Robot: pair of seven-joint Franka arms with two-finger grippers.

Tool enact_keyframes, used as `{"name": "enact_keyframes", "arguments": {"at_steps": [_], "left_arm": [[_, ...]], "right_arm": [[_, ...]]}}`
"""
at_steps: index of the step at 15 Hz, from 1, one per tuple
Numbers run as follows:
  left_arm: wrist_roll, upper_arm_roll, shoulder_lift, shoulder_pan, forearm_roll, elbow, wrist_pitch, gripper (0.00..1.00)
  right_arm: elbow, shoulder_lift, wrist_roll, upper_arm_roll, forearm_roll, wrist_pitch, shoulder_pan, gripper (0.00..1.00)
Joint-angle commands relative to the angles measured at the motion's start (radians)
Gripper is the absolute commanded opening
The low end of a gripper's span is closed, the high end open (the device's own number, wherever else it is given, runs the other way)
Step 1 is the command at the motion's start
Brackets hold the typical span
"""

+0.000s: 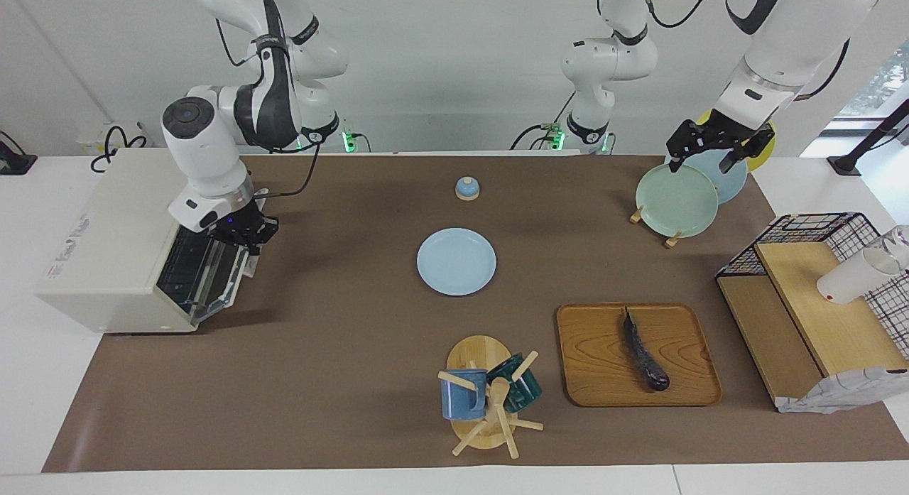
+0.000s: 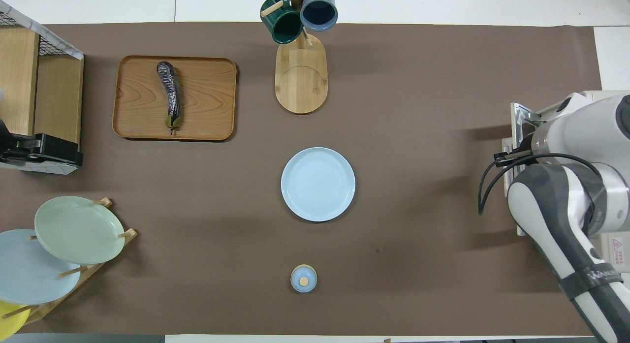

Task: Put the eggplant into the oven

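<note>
The eggplant [image 1: 645,353] [image 2: 170,94], dark and slim, lies on a wooden tray [image 1: 596,363] [image 2: 206,97] toward the left arm's end of the table. The cream-white oven [image 1: 106,246] [image 2: 590,97] stands at the right arm's end. Its glass door [image 1: 204,271] [image 2: 517,124] hangs partway down. My right gripper [image 1: 245,238] is shut on the door's handle at the top edge; in the overhead view the arm hides it. My left gripper [image 1: 699,161] [image 2: 44,153] hangs open between the plate rack and the tray and waits.
A light blue plate [image 1: 456,260] [image 2: 318,183] lies mid-table, with a small blue lidded jar [image 1: 466,188] nearer the robots. Farther out stands a mug tree [image 1: 490,395]. A plate rack [image 1: 675,200] and a wire shelf [image 1: 817,296] are at the left arm's end.
</note>
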Motion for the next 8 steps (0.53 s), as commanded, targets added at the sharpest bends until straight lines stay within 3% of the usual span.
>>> {"name": "enact_keyframes", "arguments": {"at_steps": [1,8], "left_arm": [[0.003,-0.005,-0.017,0.008,0.02,-0.014,-0.001,1.0],[0.003,-0.005,-0.017,0.009,0.02,-0.014,-0.001,1.0]], "right_arm": [[-0.064,0.021,0.021,-0.009,-0.007,0.123,0.011,0.0],[-0.069,0.13,0.052,-0.007,-0.002,0.218,0.022,0.0]]}}
